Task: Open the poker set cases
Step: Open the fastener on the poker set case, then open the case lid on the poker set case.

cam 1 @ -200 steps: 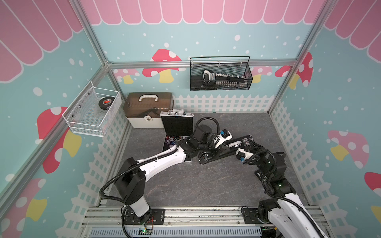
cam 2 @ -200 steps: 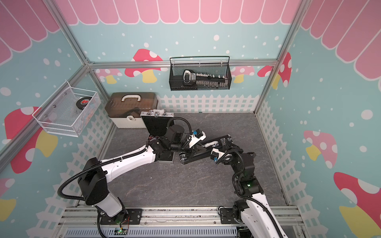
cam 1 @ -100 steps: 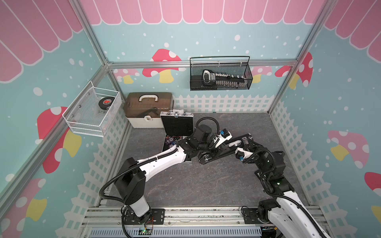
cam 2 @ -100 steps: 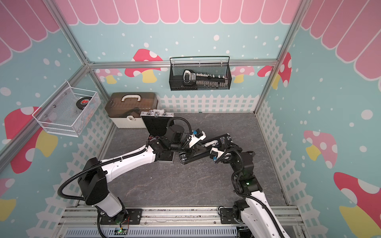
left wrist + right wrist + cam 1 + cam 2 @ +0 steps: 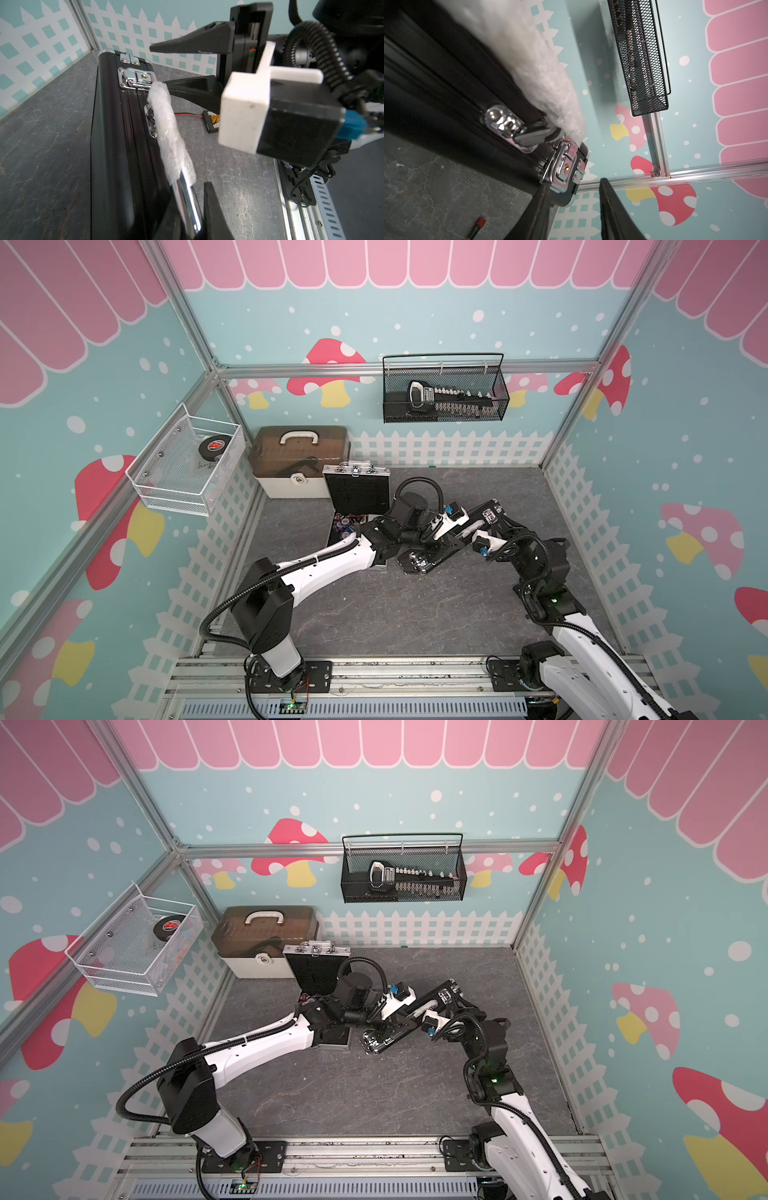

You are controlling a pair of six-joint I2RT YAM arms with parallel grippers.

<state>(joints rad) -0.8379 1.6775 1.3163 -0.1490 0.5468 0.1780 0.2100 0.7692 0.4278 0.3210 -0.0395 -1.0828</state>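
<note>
black case (image 5: 116,135) on edge | left gripper (image 5: 188,209) clamps handle (image 5: 166,128) | right gripper (image 5: 573,184) beside latch (image 5: 565,164)

Cases x2: silver case (image 5: 357,493), black case (image 5: 112,145). Beige box (image 5: 291,485) x1. Baskets x2: white basket (image 5: 174,499), blk mesh basket (image 5: 446,416). Arms x2: L arm (image 5: 332,566), R arm (image 5: 582,635).

Silver case (image 5: 357,493) lies open, lid upright; black case (image 5: 116,135) stands edgewise, latched.

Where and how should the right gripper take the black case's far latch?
The latch by its chrome flap, from the handle-side edge facing the right gripper. It lies flat against the upended black case, so probably hook a fingertip under its lip, not pinch.
</note>
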